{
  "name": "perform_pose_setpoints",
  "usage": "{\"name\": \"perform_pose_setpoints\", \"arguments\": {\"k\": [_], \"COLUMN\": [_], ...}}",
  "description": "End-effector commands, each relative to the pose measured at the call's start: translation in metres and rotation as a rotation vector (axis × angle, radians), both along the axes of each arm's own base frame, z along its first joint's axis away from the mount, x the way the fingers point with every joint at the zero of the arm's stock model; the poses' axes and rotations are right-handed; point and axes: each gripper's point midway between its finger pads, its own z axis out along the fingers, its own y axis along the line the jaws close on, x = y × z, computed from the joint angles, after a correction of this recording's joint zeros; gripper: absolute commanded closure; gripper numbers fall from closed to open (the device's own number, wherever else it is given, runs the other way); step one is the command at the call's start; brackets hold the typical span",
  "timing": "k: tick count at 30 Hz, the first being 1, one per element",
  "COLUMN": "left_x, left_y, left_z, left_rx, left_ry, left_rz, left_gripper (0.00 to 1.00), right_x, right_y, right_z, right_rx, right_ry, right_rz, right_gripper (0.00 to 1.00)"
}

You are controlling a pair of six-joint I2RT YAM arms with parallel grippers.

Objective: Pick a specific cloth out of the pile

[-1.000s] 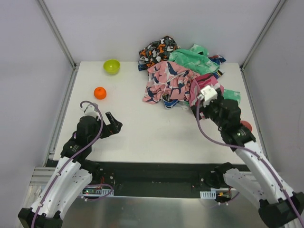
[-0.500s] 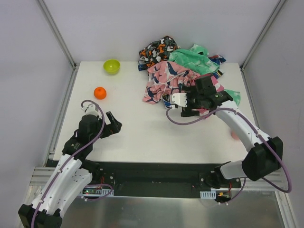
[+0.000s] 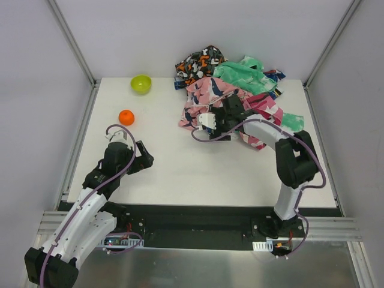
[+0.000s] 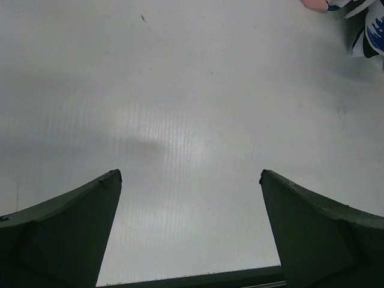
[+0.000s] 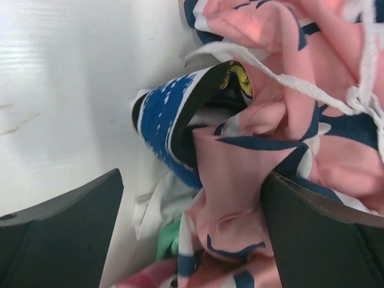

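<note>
White cloth (image 5: 151, 209) is seen only in part. 1 small plain fold shows in the right wrist view at the table-side edge of the pile (image 3: 231, 90), tucked under a blue-printed cloth (image 5: 159, 123) and beside the pink whale-print cloth (image 5: 312, 138). It is judged, not confirmed, to be the wanted piece, and the rest of it is hidden. A scrap of mint-green cloth (image 5: 171, 240) lies just below that fold. The right gripper (image 5: 191, 177) is held low at this edge of the pile, with its 2 fingers spread wide and nothing gripped between them. The spread is judged to be kept so that the fold can be straddled. 1 finger lies against the pink fabric, the other over bare table (image 3: 180, 162). The left gripper (image 4: 189, 174) is likewise fully spread and empty. It is held over bare table well apart from the pile, presumably parked out of the working arm's way. A green bowl (image 3: 141, 83) and an orange ball (image 3: 125, 117) are found at the far left of the table, well apart from the pile. The reach is judged complete and the grasp not yet made. Overlying cloths may be dragged out with the white fold.
</note>
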Motion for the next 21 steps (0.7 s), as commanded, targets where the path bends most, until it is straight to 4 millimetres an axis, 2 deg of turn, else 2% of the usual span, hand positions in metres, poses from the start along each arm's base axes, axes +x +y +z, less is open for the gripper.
{"name": "perform_pose_setpoints", "arguments": {"k": [1, 6, 10, 11, 13, 15, 17, 18, 19, 21], "left_x": [0.008, 0.009, 0.009, 0.009, 0.009, 0.009, 0.01, 0.011, 0.011, 0.013], "left_y": [0.008, 0.01, 0.011, 0.013, 0.016, 0.017, 0.015, 0.015, 0.015, 0.015], "left_z": [0.013, 0.016, 0.015, 0.014, 0.013, 0.013, 0.014, 0.016, 0.015, 0.015], "left_rx": [0.026, 0.028, 0.032, 0.04, 0.052, 0.054, 0.053, 0.052, 0.051, 0.051], "left_ry": [-0.055, -0.069, -0.073, -0.074, -0.077, -0.076, -0.074, -0.075, -0.071, -0.066], "left_rz": [0.03, 0.043, 0.049, 0.053, 0.066, 0.067, 0.063, 0.063, 0.064, 0.07], "left_gripper": [0.01, 0.01, 0.01, 0.01, 0.01, 0.01, 0.01, 0.01, 0.01, 0.01], "right_x": [0.03, 0.083, 0.12, 0.126, 0.129, 0.128, 0.123, 0.119, 0.115, 0.107], "right_y": [0.01, 0.003, -0.017, -0.019, -0.016, -0.005, 0.008, 0.014, 0.022, 0.031], "right_z": [-0.015, -0.041, -0.062, -0.062, -0.061, -0.046, -0.021, -0.002, 0.025, 0.066], "right_rx": [-0.021, -0.089, -0.235, -0.247, -0.215, -0.13, -0.039, 0.017, 0.086, 0.212], "right_ry": [0.004, -0.116, -0.206, -0.219, -0.219, -0.216, -0.215, -0.217, -0.228, -0.233], "right_rz": [-0.041, -0.182, -0.306, -0.334, -0.375, -0.404, -0.407, -0.403, -0.405, -0.431], "right_gripper": [0.04, 0.04, 0.04, 0.15, 0.45, 0.67, 0.79, 0.87, 0.96, 0.99]}}
